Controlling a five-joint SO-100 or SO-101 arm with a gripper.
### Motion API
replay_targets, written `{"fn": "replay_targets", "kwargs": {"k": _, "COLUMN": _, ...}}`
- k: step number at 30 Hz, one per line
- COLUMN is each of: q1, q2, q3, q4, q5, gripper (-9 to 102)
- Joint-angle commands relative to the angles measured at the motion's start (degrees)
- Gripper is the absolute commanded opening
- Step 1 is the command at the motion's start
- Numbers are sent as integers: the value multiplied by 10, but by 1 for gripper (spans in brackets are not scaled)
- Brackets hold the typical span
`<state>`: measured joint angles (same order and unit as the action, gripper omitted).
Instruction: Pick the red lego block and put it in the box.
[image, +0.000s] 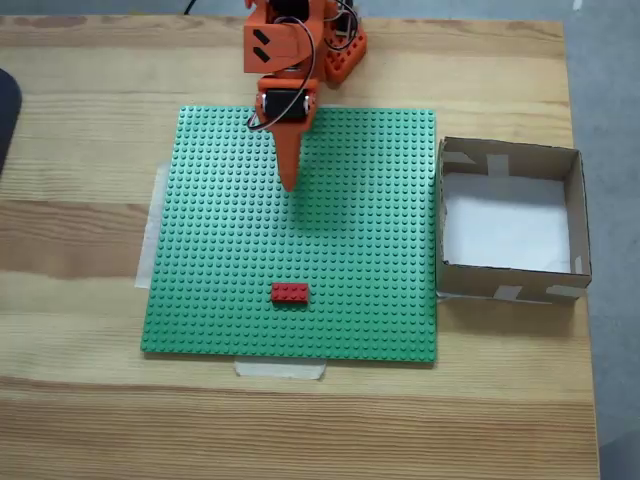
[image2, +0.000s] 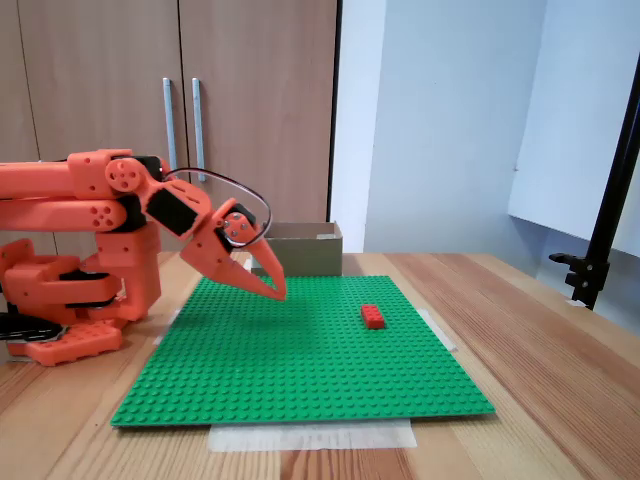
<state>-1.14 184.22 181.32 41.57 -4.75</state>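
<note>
While the closed claw (image: 290, 183) hangs empty above the green plate (image: 220, 300) (taped to a pine worktop (image: 80, 240)), the red lego block (image: 290, 293) lies near its front edge; wooden cupboard doors (image2: 250, 100) stand behind.

One red lego block (image: 290, 293) lies on one green plate (image: 220, 250). One box (image: 575, 215) stands at three o'clock. One orange arm (image: 285, 70).

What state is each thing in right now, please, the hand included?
hand: fingers together, holding nothing, above the green plate.
red lego block: flat on the green plate, ungrasped, apart from the hand.
box: open-topped, upright, nothing inside, beside the plate.
green plate: flat, taped to the table.
cupboard doors: closed.
</note>
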Motion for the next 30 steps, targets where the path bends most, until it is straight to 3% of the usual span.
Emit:
{"fn": "replay_targets", "kwargs": {"k": 1, "q1": 2, "q2": 2, "q3": 18, "q4": -6, "q5": 6, "gripper": -1}}
{"fn": "replay_targets", "kwargs": {"k": 17, "q1": 11, "q2": -76, "q3": -134, "q4": 10, "q5": -5, "gripper": -1}}
{"fn": "replay_targets", "kwargs": {"k": 30, "q1": 11, "q2": -289, "q3": -320, "q4": 13, "q5": 19, "gripper": -1}}
